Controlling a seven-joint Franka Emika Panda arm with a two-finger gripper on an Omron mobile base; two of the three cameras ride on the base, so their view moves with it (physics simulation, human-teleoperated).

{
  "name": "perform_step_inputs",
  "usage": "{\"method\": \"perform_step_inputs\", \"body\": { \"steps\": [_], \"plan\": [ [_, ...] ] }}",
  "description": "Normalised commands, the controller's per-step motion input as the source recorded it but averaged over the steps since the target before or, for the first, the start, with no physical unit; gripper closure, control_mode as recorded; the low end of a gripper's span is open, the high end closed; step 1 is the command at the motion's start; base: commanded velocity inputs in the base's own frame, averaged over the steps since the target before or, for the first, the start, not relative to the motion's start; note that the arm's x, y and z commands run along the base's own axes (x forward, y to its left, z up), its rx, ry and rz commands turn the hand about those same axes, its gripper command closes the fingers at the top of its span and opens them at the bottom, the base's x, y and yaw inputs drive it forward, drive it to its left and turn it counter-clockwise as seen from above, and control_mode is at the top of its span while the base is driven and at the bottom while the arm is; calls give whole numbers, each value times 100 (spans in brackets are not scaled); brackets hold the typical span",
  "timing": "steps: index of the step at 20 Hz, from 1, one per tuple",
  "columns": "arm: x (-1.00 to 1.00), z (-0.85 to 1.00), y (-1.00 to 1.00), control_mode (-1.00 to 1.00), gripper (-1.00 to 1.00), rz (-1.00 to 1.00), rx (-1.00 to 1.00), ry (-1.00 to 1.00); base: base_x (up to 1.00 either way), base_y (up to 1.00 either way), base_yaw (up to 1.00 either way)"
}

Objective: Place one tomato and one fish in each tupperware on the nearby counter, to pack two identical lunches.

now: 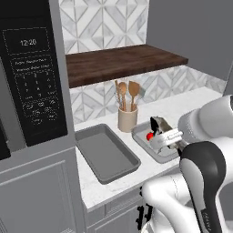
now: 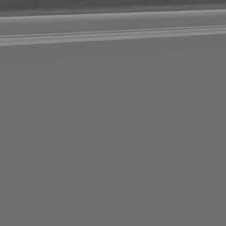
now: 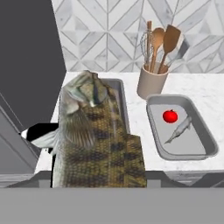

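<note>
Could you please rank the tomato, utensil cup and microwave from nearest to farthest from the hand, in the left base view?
1. tomato, in the tray beside the hand
2. utensil cup, behind the tray
3. microwave, far left

A wall of grey-and-white geometric tile (image 1: 102, 20) backs the scene — a dark brown wooden shelf (image 1: 120, 63) juts from it. At left stands a black microwave (image 1: 29, 77) above a grey cabinet panel (image 1: 36, 195).

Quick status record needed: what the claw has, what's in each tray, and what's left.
claw: shut on a fish, above the trays
right tupperware: holds one tomato and one fish
left tupperware: looks empty in the left base view
utensil cup: behind the trays, on the counter
left to do: judging by this, fish and tomato for left tray
</note>
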Motion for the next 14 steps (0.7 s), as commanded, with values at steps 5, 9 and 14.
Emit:
{"method": "perform_step_inputs", "body": {
  "steps": [5, 9, 14],
  "plan": [
    [92, -57, -1, -100, 100, 7, 0, 8, 0, 0, 0],
    [95, -78, 41, -100, 100, 15, -4, 16, 0, 0, 0],
    [79, -69, 82, -100, 100, 23, -11, 5, 0, 0, 0]
  ]
}}
